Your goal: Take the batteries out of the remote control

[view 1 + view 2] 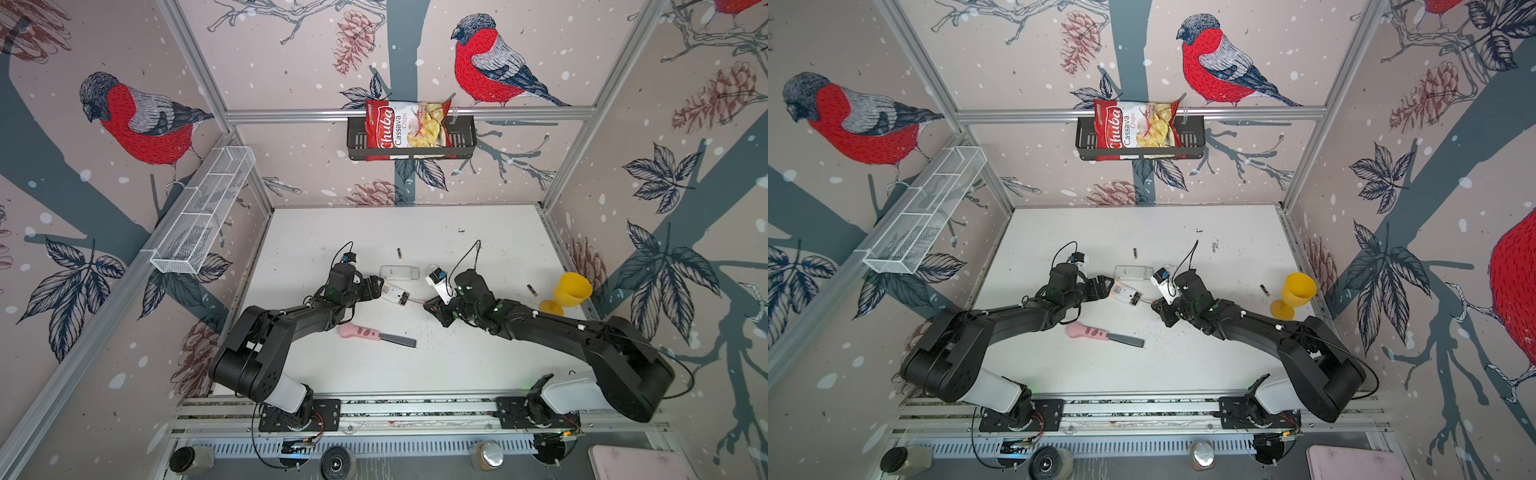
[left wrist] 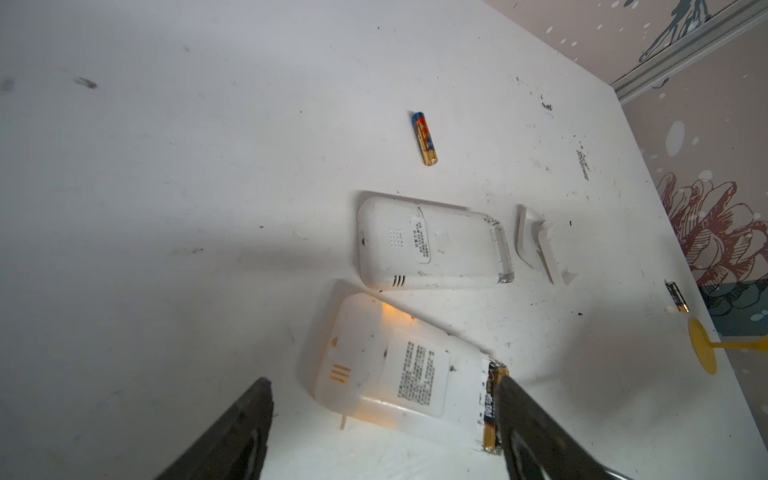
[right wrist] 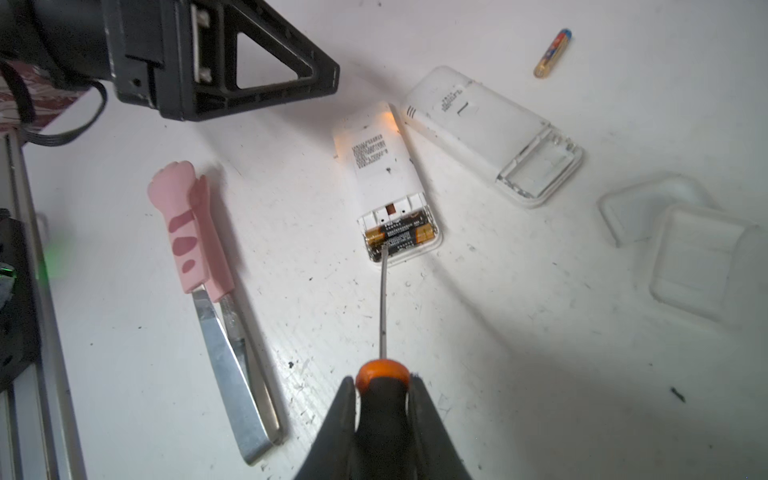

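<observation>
Right wrist: two black, gold-ended batteries [image 3: 399,237] in remote [image 3: 378,174]; right gripper [image 3: 382,386] tight on screwdriver [image 3: 382,371], left gripper [image 2: 382,382] wide.

Both top views: mounted high over front rail, tilted down toward back wall; far, wide; near-identical coverage of whole white scuffed tabletop [image 1: 457,365] [image 1: 1183,365].
Left wrist view: low, close, oblique across tabletop toward right-hand wall.
Right wrist view: low, close, sighted along shaft of orange-and-black-handled screwdriver [image 3: 384,365] toward left arm.
Shared by all four views: white plastic remote with open battery bay [image 1: 392,292] [image 1: 1124,292] [image 2: 386,365] [image 3: 382,166], mid-table; small from above, large from wrists.
</observation>
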### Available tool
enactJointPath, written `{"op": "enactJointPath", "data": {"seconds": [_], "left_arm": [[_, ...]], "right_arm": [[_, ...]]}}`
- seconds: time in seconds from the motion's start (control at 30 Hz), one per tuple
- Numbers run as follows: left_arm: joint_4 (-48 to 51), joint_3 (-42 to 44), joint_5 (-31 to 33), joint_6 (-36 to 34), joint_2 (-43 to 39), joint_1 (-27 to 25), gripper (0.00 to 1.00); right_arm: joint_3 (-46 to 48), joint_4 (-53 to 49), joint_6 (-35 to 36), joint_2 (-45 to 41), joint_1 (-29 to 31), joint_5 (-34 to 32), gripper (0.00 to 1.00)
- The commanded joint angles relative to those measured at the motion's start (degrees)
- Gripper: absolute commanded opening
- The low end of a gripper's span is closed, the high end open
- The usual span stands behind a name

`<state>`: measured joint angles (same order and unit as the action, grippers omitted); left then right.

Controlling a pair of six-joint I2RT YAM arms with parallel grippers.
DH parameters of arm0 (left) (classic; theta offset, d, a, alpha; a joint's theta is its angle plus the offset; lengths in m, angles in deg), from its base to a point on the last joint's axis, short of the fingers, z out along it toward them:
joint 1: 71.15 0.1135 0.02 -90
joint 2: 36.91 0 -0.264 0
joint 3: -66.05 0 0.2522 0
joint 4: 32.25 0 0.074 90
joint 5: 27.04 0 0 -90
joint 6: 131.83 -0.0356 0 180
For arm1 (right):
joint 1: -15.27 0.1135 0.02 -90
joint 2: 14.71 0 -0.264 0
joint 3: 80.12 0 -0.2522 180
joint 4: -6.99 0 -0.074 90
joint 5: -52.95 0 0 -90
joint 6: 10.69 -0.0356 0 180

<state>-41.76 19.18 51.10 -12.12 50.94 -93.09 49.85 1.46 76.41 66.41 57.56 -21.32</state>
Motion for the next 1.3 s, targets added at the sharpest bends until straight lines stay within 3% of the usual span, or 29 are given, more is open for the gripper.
{"op": "enactJointPath", "data": {"seconds": [0.0, 0.2, 0.37, 1.27], "left_arm": [[-0.31, -0.17, -0.77, -1.36, 1.03, 0.05, 0.83], [-0.07, -0.95, -1.11, -1.86, 3.31, 0.02, 0.82], [0.46, -1.76, -1.76, -2.23, 5.04, 0.05, 0.72], [1.12, -3.13, -2.29, -2.56, 8.58, 0.05, 0.62]], "right_arm": [[-0.95, -0.66, 1.03, 1.31, 0.17, -2.42, 0.0], [-1.48, 0.06, 1.27, 2.54, 0.12, -2.56, 0.0], [-1.7, 0.41, 1.27, 3.6, 0.12, -2.85, 0.0], [-1.6, 0.74, 1.53, 2.74, 0.48, -1.66, 0.0]]}}
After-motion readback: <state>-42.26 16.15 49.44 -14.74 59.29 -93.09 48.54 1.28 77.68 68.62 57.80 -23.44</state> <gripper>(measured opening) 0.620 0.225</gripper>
